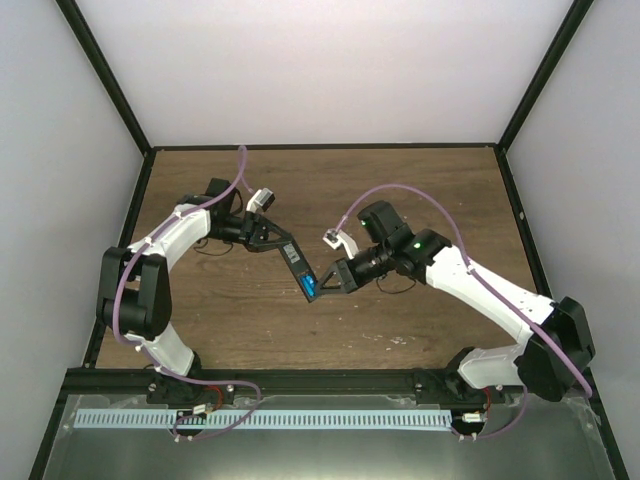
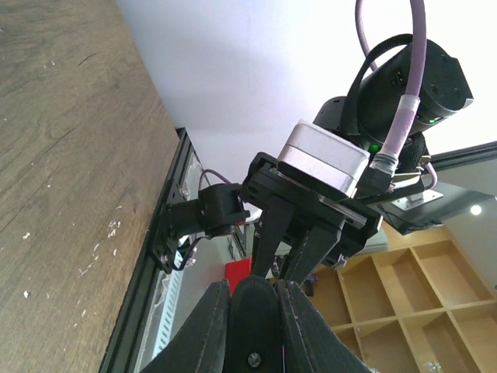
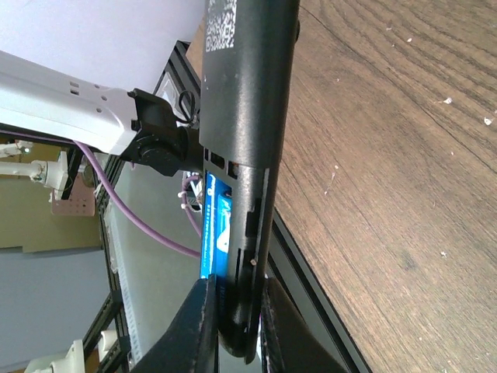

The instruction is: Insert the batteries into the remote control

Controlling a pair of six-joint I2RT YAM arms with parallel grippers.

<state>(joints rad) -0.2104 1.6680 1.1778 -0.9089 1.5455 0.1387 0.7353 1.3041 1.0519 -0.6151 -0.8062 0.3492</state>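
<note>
A robotics lab, a boxed-in test cell, plain white panels (image 1: pixel 320 70) set in black framing (image 1: pixel 110 80), wood-grain surface (image 1: pixel 420 200), slotted cable duct (image 1: pixel 270 419) along the near rail, purple cables (image 1: pixel 400 195) looping off white robot arms (image 1: pixel 480 290) — pale wooden cubby shelves (image 2: pixel 419 287) beyond.

Overhead camera looks down from behind; the right wrist camera looks closely along the shared remote control (image 3: pixel 248 116), the left one toward the right gripper.

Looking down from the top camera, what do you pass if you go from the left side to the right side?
left arm → left gripper → remote control → right gripper → right arm
</note>
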